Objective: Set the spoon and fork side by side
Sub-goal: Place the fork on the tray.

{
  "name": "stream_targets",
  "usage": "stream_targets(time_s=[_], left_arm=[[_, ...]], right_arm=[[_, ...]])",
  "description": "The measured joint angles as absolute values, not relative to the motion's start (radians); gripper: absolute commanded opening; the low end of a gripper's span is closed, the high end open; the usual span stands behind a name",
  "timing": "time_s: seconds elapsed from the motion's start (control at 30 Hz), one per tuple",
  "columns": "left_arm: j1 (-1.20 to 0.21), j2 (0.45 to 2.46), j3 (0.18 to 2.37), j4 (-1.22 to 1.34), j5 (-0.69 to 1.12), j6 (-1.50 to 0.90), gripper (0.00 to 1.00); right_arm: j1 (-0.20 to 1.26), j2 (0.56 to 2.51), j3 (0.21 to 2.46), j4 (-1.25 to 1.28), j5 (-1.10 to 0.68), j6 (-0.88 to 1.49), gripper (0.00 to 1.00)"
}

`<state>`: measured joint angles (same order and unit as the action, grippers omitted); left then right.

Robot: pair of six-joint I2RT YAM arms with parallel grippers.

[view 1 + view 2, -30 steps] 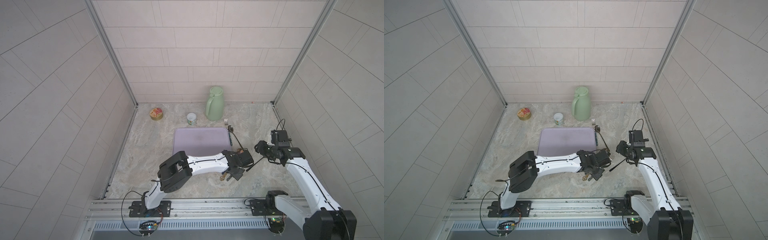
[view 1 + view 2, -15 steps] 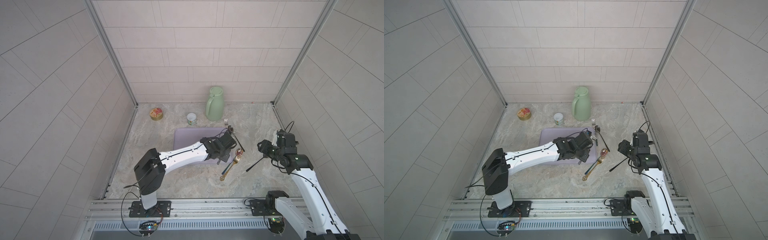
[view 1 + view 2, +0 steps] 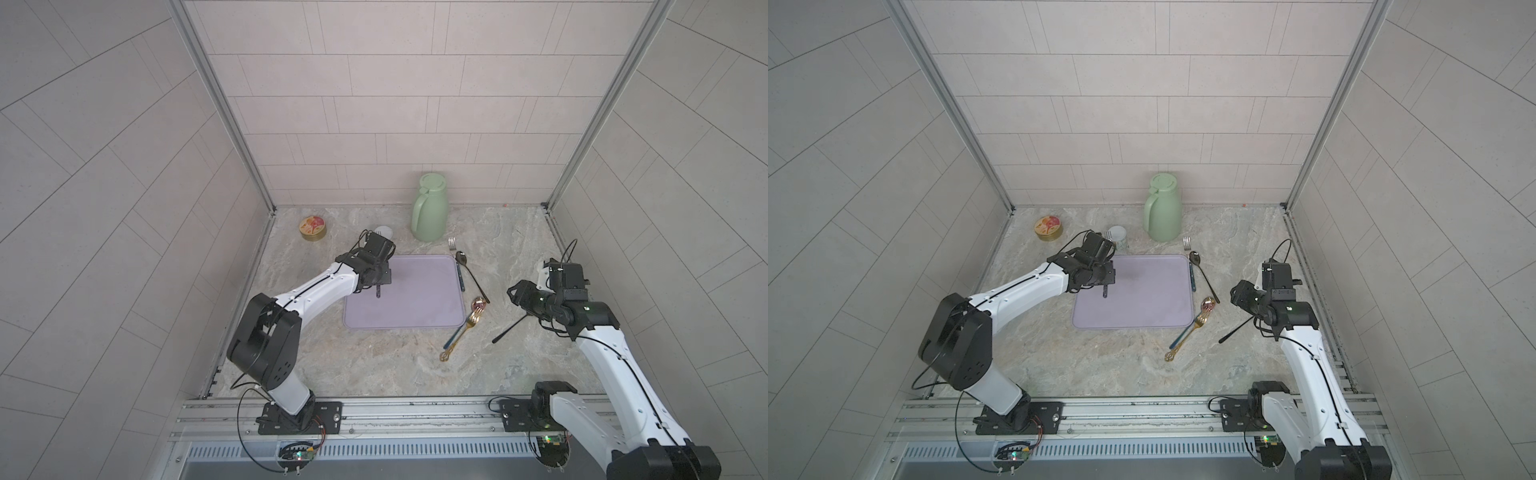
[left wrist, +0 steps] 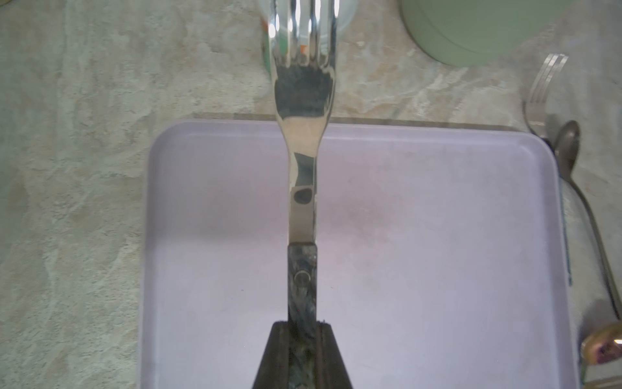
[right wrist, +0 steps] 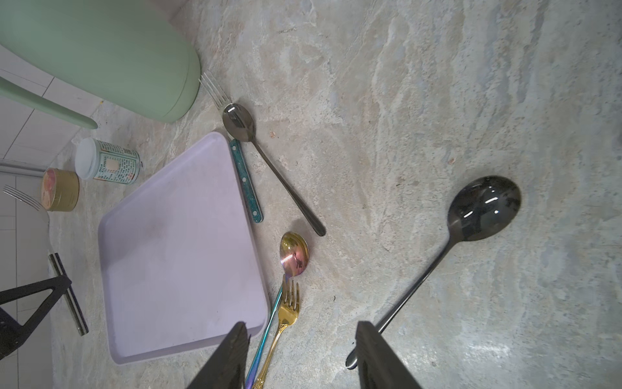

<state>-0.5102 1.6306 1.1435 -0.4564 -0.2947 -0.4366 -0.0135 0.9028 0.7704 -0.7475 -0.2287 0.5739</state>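
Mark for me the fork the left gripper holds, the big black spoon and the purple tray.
Fork (image 4: 302, 215), left wrist view, on its bare metal neck.
Big black spoon (image 5: 484, 208), right wrist view, on its bowl.
Purple tray (image 3: 415, 299), in a top view, on its bare floor.

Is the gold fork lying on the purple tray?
No, in the right wrist view the gold fork lies on the marble table just off the tray, next to the rainbow-handled spoon.
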Motion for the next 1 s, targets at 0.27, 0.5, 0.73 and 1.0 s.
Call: stream_targets(time_s=[0.27, 0.5, 0.73, 1.0], left_arm=[[-0.396, 1.633, 1.106, -0.431, -0.294, -0.426, 0.12], [-0.369, 1.657, 1.067, -0.427, -0.278, -0.415, 0.12], [-0.369, 1.657, 1.024, -0.437, -0.253, -0.422, 0.15], [-0.371, 1.659, 1.013, -0.475, -0.207, -0.445, 0.15]], right_arm=[[-0.014, 0.933, 0.77, -0.731, -0.257, 0.557, 0.55], [-0.013, 0.959, 0.77, -0.725, -0.265, 0.55, 0.55], [-0.006, 0.987, 0.77, -0.72, -0.277, 0.55, 0.55], [0.014, 1.019, 0.77, -0.717, -0.279, 0.55, 0.55]])
